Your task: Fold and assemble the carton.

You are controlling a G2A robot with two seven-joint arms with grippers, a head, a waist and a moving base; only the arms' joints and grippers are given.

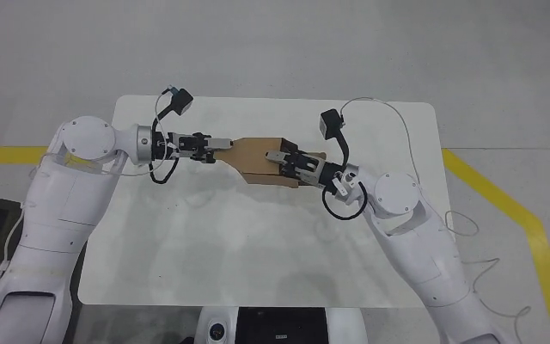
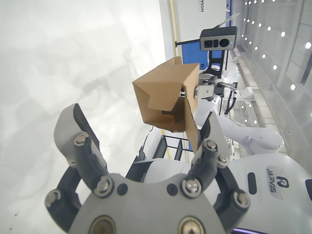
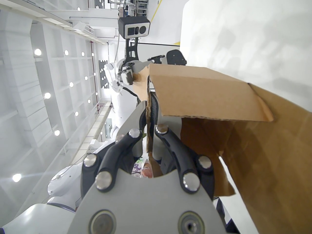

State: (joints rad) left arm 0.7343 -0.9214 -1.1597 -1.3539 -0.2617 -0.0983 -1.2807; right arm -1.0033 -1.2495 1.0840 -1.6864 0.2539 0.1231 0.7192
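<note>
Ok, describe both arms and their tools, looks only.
The left arm and right arm are glossy white shells with black wrist sections, each carrying a black box camera on a bracket and looped black cables; a thin white cable trails off the right one. The left tool and right tool match: grey metal base plate, black linkages, pale grey fingers with black pads.

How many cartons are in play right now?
1. The carton is over the middle of the table. The right gripper has its jaws shut on one wall, and the left gripper has its jaws open at the other end. None seems hidden.
</note>
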